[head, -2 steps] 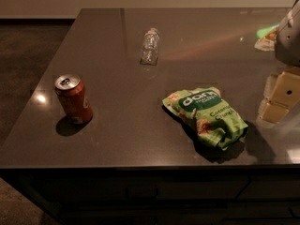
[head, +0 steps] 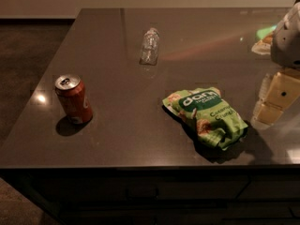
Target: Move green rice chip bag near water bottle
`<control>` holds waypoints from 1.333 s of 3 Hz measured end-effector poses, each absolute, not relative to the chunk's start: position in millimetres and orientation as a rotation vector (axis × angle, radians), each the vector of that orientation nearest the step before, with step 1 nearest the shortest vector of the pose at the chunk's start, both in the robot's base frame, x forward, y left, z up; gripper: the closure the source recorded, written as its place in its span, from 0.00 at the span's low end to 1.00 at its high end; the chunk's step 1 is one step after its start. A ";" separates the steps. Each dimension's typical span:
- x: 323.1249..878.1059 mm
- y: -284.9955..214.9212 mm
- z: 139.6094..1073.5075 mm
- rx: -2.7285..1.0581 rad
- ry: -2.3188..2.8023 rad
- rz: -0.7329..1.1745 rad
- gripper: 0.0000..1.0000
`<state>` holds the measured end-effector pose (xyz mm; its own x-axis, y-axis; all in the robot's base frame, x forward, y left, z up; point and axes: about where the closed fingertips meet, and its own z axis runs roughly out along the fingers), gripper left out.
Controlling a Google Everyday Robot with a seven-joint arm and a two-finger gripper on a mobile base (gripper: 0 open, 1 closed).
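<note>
The green rice chip bag (head: 206,116) lies flat on the dark table, right of centre and near the front edge. The water bottle (head: 150,46) lies on its side further back, left of the bag and well apart from it. My gripper (head: 275,100) hangs at the right edge of the view, just right of the bag and well above the table. It holds nothing that I can see.
An orange-red soda can (head: 74,100) stands upright at the front left of the table (head: 117,125). The table's left edge drops off to a dark floor. A pale object (head: 263,40) lies at the back right, partly behind my arm.
</note>
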<state>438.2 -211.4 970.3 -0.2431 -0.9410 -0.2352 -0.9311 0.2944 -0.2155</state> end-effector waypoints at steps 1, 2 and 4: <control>435.1 -199.4 952.6 -1.644 2.258 0.061 0.00; 432.0 -191.2 937.4 -1.594 2.270 0.087 0.00; 437.3 -181.8 904.1 -1.528 2.334 0.039 0.00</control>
<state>437.3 -181.8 904.1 -0.3573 -0.8834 -0.3032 -0.8931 0.4181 -0.1658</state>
